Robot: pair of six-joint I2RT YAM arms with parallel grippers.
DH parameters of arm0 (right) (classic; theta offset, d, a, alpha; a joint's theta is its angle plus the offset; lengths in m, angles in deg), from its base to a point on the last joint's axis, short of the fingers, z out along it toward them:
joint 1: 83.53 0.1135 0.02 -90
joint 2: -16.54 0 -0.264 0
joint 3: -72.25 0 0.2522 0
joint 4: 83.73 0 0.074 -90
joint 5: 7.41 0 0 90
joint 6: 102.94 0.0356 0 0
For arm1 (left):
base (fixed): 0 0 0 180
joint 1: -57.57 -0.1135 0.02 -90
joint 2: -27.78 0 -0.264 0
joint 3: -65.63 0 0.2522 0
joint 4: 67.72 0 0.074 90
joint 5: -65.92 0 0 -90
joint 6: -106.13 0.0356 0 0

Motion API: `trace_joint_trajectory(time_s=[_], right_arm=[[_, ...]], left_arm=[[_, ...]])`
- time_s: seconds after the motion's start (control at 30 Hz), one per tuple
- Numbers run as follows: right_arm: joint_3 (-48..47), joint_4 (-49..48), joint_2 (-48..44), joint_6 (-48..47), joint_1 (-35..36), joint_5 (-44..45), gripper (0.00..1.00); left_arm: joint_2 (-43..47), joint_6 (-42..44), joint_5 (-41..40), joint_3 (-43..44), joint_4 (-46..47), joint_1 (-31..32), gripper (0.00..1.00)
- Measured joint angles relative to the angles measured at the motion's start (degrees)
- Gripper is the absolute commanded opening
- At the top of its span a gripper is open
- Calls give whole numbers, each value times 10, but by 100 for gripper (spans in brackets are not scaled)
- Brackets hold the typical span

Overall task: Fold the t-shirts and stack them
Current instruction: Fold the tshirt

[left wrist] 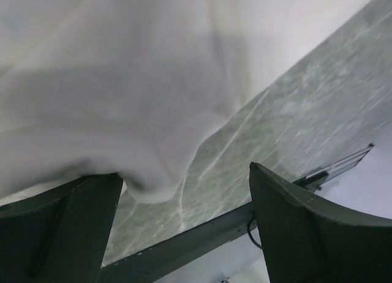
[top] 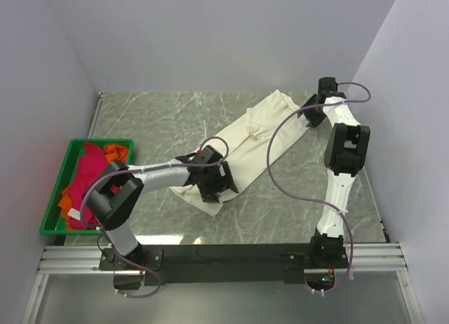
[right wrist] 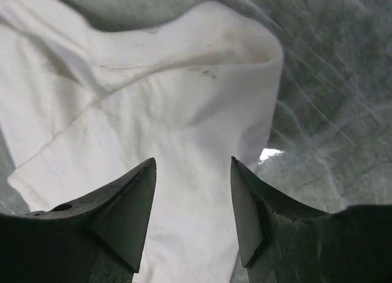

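A large cream t-shirt (top: 259,138) lies in a long diagonal strip on the marble table (top: 154,120), running from near centre to far right. My left gripper (top: 214,187) sits at its near end, open wide. In the left wrist view the cream t-shirt (left wrist: 122,81) fills the top, and a fold of it droops over the left finger of the left gripper (left wrist: 184,171). My right gripper (top: 312,106) hovers at the far end, open. Seen from the right wrist, the cream t-shirt (right wrist: 153,99) lies below and between the fingers of the right gripper (right wrist: 193,160). A crimson-pink t-shirt (top: 88,173) and an orange t-shirt (top: 116,154) lie bunched in the crate.
A green plastic crate (top: 52,198) stands at the table's left edge beside the left arm's base. White walls close the table on the left, back and right. A black rail (top: 231,254) runs along the near edge.
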Motion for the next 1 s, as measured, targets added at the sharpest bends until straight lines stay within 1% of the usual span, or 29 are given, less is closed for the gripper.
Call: trace_joint_trajectory(time_s=[0.07, 0.1, 0.17, 0.27, 0.37, 0.4, 0.5, 0.53, 0.63, 0.7, 0.8, 0.9, 1.0], right_arm=[[24, -16, -23, -14, 3, -1, 59], [57, -23, -49, -22, 7, 0, 59], [121, -34, -105, -38, 19, 4, 58], [220, -47, -212, -64, 58, 16, 56], [306, -70, -313, -88, 124, 18, 55], [336, -77, -349, -97, 162, 17, 52], [386, -87, -395, -120, 257, 1, 52], [396, -88, -398, -128, 296, -4, 52], [411, -82, -388, -149, 400, -5, 52], [411, -76, -375, -162, 470, -6, 51], [390, -59, -348, -183, 554, -5, 52], [342, -48, -299, -204, 615, -1, 52], [299, -34, -243, -226, 657, 6, 53]], left_arm=[[-2, 0, -10, 14, -22, 18, 90], [2, 1, -21, 18, -38, 21, 90], [14, 5, -49, 26, -71, 17, 91], [49, 21, -91, 38, -122, -1, 91], [103, 50, -132, 45, -156, -37, 92], [120, 61, -143, 47, -163, -55, 92], [156, 97, -162, 50, -175, -121, 92], [162, 112, -169, 51, -178, -150, 92], [163, 148, -186, 51, -185, -210, 91], [163, 170, -188, 48, -187, -239, 91], [168, 198, -188, 37, -183, -270, 91], [180, 220, -188, 20, -179, -289, 91], [196, 238, -188, 4, -176, -305, 91]])
